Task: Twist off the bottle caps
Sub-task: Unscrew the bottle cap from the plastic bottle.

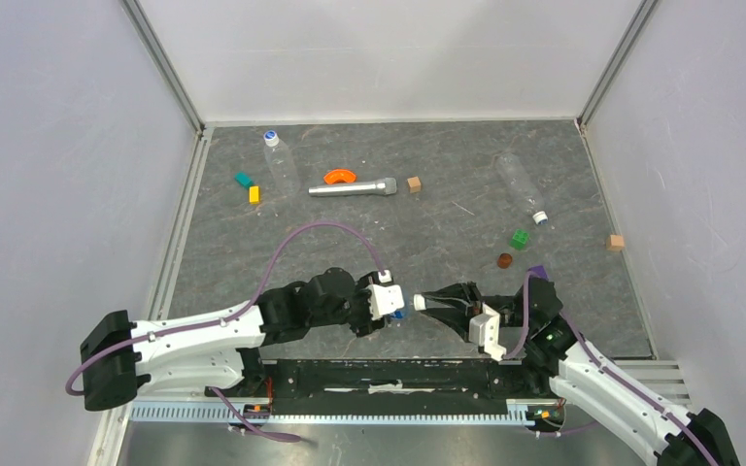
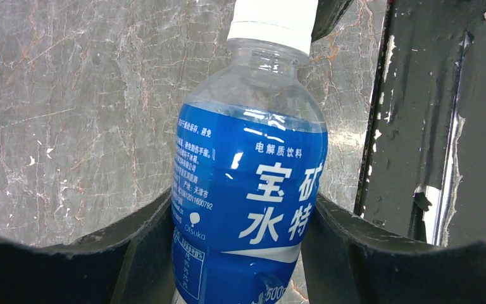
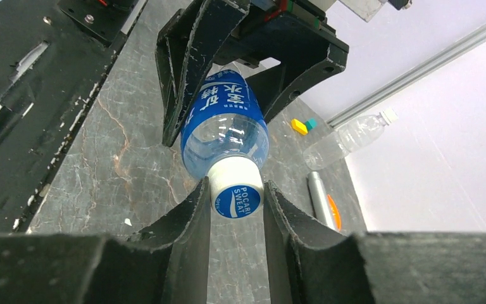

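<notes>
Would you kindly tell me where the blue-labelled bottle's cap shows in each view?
Top external: cap low centre, just right of left gripper.
Left wrist: cap at top edge, centre-right.
Right wrist: cap lower centre, inside the right gripper.
Shared landmark: the blue-labelled bottle.

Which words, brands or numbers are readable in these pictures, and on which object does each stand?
"POCARI SWEAT": top of the bottle cap.
"电解质饮料": label of the bottle.
"宝矿" and "水特": same label, large characters.
"Otsuka": same label, small.
Label's fine print: too small to read.
</notes>
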Action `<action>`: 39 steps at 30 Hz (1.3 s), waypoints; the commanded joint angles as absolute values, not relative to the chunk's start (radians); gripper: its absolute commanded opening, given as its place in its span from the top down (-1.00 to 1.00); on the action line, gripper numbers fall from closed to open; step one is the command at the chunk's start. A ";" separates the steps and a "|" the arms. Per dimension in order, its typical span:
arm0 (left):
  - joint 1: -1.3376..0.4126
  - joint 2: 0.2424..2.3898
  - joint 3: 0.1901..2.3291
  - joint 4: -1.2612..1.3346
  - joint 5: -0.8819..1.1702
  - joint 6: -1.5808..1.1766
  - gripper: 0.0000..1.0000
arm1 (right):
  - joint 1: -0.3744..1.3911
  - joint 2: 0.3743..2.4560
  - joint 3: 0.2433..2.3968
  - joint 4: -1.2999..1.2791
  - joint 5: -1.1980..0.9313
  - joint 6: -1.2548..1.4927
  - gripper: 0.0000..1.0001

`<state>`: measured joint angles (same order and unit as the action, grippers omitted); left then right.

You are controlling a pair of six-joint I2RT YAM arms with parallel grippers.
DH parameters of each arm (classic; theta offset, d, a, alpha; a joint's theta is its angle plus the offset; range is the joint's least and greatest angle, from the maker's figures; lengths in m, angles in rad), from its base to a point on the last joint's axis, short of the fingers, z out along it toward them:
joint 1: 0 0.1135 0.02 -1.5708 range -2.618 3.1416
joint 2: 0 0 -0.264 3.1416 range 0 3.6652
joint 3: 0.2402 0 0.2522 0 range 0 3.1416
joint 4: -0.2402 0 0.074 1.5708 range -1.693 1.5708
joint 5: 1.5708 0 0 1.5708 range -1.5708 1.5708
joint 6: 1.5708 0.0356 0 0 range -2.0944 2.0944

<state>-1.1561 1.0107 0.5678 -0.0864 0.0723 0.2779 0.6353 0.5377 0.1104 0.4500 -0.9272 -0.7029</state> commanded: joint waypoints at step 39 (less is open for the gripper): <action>-0.922 1.056 0.745 -0.281 0.459 0.165 0.69 | 0.650 0.424 0.221 0.298 -0.883 -0.913 0.46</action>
<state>-0.9016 1.0756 0.7090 -0.2508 0.6510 0.1913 0.6632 0.4538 0.2680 0.1745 -1.0103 -1.0306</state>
